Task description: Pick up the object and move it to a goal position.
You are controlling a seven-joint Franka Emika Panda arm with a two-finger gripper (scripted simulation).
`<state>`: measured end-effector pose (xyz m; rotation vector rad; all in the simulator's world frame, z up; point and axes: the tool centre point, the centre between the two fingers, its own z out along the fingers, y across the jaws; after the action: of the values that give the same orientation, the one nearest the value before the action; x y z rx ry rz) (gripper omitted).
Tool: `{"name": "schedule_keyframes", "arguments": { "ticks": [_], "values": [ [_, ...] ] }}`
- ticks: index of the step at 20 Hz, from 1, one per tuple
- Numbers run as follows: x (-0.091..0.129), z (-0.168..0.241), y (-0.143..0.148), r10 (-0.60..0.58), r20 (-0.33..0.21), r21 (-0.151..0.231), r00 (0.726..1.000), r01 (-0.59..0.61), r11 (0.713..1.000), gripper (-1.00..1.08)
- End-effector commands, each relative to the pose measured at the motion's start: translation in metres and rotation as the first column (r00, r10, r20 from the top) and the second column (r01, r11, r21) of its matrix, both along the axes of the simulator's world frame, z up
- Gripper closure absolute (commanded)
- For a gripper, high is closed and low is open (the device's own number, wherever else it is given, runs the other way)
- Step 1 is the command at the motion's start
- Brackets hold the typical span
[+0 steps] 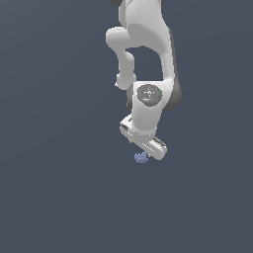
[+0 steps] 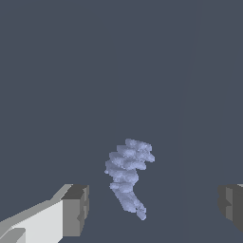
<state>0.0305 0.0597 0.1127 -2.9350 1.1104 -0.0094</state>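
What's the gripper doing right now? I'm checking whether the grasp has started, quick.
Gripper: open, holding nothing; the blue object sits between its fingers, a clear gap on each side.

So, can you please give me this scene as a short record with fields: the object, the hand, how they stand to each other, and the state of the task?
object: small lumpy periwinkle-blue object, bumpy surface
hand: white, fingers spread wide, hand open
relation: object lies between the two fingers in the wrist view, touching neither
exterior view: object shows just beside the lower end of the hand
surroundings: plain dark grey-blue ground, nothing else seen
task state: object not yet gripped
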Motion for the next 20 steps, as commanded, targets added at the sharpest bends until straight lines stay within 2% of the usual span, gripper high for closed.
{"name": "schedule_keyframes", "arguments": {
  "ticks": [1, 10, 20],
  "values": [
    [0.001, -0.005, 0.005, -0.060, -0.002, 0.000, 0.998, 0.060, 0.998, -0.92],
    [0.002, -0.018, 0.015, -0.202, -0.006, -0.001, 0.979, 0.202, 0.979, -0.92],
    [0.002, -0.021, 0.018, -0.237, -0.007, -0.001, 0.971, 0.237, 0.972, -0.92]
  ]
}}
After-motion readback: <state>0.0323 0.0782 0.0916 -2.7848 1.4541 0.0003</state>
